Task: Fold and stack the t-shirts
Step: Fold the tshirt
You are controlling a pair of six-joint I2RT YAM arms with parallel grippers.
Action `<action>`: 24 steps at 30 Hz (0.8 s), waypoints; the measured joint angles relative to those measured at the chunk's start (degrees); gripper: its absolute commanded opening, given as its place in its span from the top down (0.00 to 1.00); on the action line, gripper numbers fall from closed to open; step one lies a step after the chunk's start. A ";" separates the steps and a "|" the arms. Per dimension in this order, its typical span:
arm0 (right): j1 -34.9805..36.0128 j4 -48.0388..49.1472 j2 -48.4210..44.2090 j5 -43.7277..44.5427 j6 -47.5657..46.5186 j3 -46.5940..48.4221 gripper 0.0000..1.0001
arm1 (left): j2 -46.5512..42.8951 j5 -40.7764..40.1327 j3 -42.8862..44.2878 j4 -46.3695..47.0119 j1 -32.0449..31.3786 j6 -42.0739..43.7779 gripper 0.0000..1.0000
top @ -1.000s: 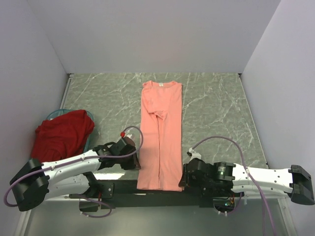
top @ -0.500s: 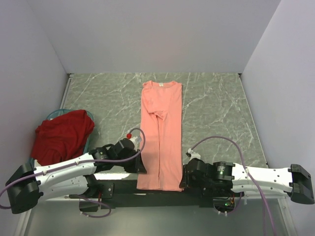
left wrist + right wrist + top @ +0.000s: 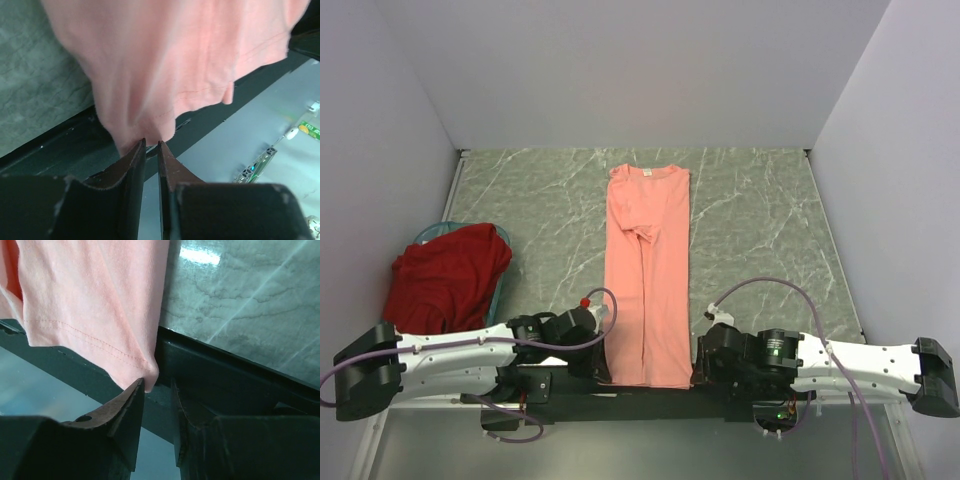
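- Now my left claw (image 3: 151,145) is down at the near left corner of the salmon-pink cotton t-shirt (image 3: 647,250). Its jaws are drawn narrow, with the hem corner just beyond their tips, so I am not holding that corner yet.
- A second ago this claw stood farther up, beside the shirt's left edge and apart from the hem. Since then the arm has swung low and lies flat along the near edge of the table.
- The shirt's near left corner has drawn inward a little since then, so the hem looks narrower on that side.
- My right claw (image 3: 157,382) sits at the near right corner of the hem, much where it was a second ago, only slightly closer to the table's edge.
- Its jaws stand narrowly apart. The hem corner hangs just at the tip of one finger (image 3: 127,405), and the black front rail (image 3: 230,375) shows through the gap, so nothing is clamped there.
- The pink shirt lies folded into a long strip down the middle of the grey-green marbled table top (image 3: 750,220). Its collar is at the far end, and its hem hangs just over the near edge between my two claws.
- The dark red cotton t-shirt (image 3: 448,272) lies crumpled in the teal round basket (image 3: 427,235) at the left, well apart from the pink one. Neither has shifted.
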 measured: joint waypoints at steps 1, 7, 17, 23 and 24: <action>0.00 -0.24 -0.17 0.15 0.13 0.00 0.62 | 0.44 -0.02 0.00 -0.13 -0.20 -0.33 0.78; 0.00 -1.51 -2.10 0.28 1.64 0.07 0.56 | -0.39 -0.42 0.00 -1.68 -0.52 -1.46 0.77; 0.00 0.48 -5.29 -1.57 6.12 -1.84 0.56 | -9.20 -4.55 4.04 -11.67 -0.63 -3.30 0.61; 0.00 1.46 -5.90 -2.27 7.82 -2.99 0.57 | -10.82 -7.10 4.15 -14.56 -0.63 -6.47 0.56; 0.00 1.64 -5.90 -2.38 8.00 -3.06 0.57 | -10.86 -7.17 3.63 -14.56 -0.63 -6.91 0.56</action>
